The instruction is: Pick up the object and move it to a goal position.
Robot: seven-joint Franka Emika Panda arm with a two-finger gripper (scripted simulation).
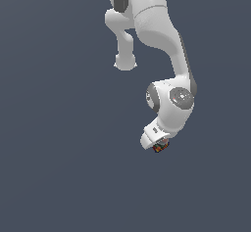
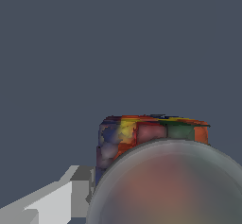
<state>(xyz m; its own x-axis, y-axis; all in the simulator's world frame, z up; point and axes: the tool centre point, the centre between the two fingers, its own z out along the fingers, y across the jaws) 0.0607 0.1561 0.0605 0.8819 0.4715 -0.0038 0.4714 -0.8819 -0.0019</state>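
Though tiny, object (image 1: 160,147) blocky; red, orange, green.

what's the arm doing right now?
The Panda arm is bent down with its gripper right at the object, a tiny multicoloured block. In the wrist view the block fills the lower frame, partly behind a blurry rounded shape. One finger shows beside it; whether it is gripped can't be told.

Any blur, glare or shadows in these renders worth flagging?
Exterior view: flat, even lighting, no cast shadows on the plain grey background; the object is tiny and low-detail under the gripper. Wrist view: a blurry, translucent rounded shape fills the foreground, covering the object's lower part.
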